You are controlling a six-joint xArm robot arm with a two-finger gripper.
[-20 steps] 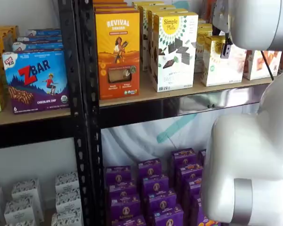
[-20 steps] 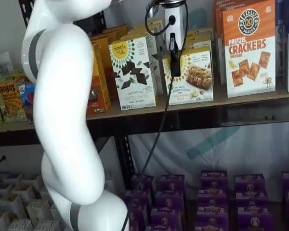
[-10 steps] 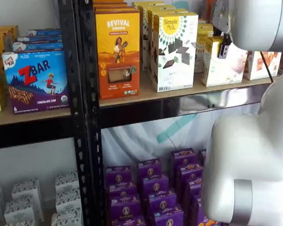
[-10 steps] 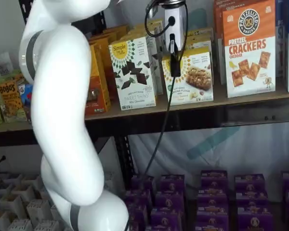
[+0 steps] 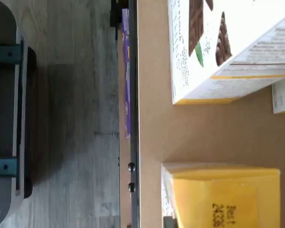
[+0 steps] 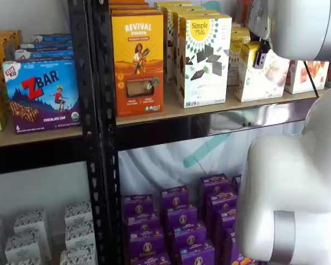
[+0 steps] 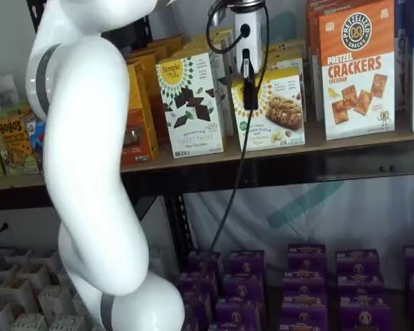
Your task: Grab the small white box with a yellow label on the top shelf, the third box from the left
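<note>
A: Wrist view first. We're looking along the top shelf (image 5: 199, 137). The yellow top of the small white box (image 5: 225, 197) sits right under the camera, and the tall white carton (image 5: 228, 47) with the dark pieces is beside it, a strip of bare board between them. Just one dark fingertip in sight here, at the bottom edge against the box.

B: Now a shelf view. The tool (image 6: 259, 55) is down at the box (image 6: 262, 74), black fingers over its upper front corner, and the box looks tipped off square. Most of the arm blocks the rest.

A: In the other one the tool (image 7: 250, 86) hangs in front of the box (image 7: 269, 110), one dark finger side-on with the cable beside it. The finger gap itself I can't make out, but the jaws are pressed together, on the box by the look of it.

B: I'd say the lift wants to be straight and slow, clear of the tall carton (image 7: 191, 103) on one side and the cracker carton (image 7: 357, 69) on the other, box kept level.

A: How deep the fingers reach is hidden. So is the far finger.
</note>
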